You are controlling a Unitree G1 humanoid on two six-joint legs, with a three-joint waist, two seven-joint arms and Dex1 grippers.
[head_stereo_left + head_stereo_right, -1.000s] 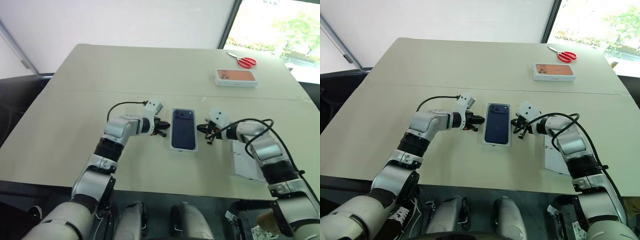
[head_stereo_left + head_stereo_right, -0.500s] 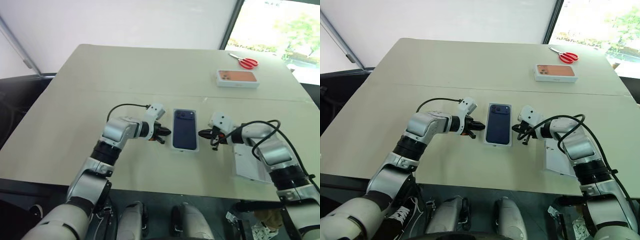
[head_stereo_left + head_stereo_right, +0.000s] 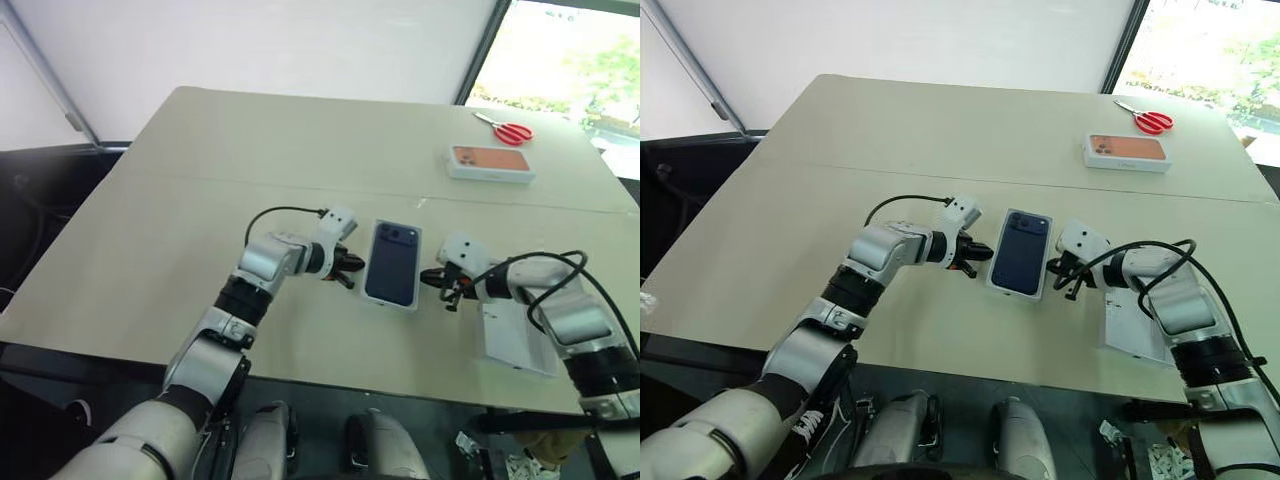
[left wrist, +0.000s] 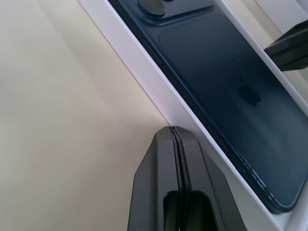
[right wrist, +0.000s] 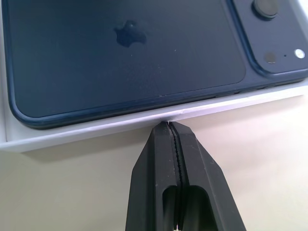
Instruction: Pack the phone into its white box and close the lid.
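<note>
The dark-blue phone lies back up at the middle of the table, in the open white box. My left gripper (image 3: 352,270) is shut, its tip against the box's left long side, seen close up in the left wrist view (image 4: 172,130). My right gripper (image 3: 432,276) is also shut and its tip meets the opposite long side (image 5: 168,123). Neither gripper holds anything.
The box's white lid (image 3: 515,340) lies under my right forearm near the table's front edge. At the far right stand a white box with an orange phone picture (image 3: 490,163) and red scissors (image 3: 512,131). The beige table (image 3: 250,140) drops off at the left.
The whole view has shifted, so the camera moved. Against the table, both shut grippers stay at the box's long sides and the box has moved a little to the right and turned slightly.
</note>
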